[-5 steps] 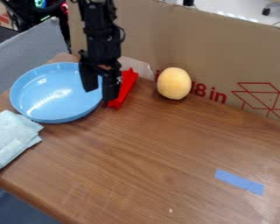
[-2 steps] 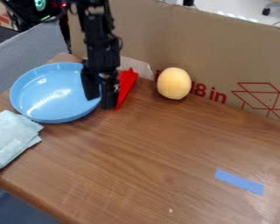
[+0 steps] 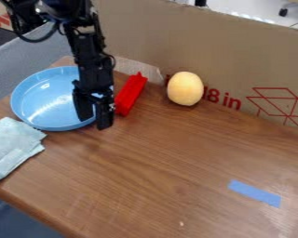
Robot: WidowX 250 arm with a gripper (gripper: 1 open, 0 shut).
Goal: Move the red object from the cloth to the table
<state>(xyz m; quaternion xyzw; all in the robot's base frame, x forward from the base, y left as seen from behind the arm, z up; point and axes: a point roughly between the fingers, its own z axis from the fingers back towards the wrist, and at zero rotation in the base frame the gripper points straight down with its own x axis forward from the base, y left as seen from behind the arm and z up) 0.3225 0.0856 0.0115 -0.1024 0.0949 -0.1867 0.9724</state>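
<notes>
The red object (image 3: 130, 91), a short red bar, rests on the brown table (image 3: 164, 177) between the blue plate and the yellowish ball, close to the cardboard wall. The cloth (image 3: 10, 146), pale bluish-white and wrinkled, lies at the front left corner with nothing on it. My gripper (image 3: 100, 113) hangs from the black arm over the plate's right rim, just left of the red bar and apart from it. Its jaws are open and hold nothing.
A round light-blue plate (image 3: 46, 98) sits at the left behind the cloth. A yellowish ball (image 3: 184, 88) stands right of the red bar. A cardboard box (image 3: 238, 56) walls the back. A blue tape strip (image 3: 253, 193) is stuck at the front right.
My gripper has drawn away from the red bar, moving left and toward the front over the plate's rim. The red bar stays where it was on the table.
</notes>
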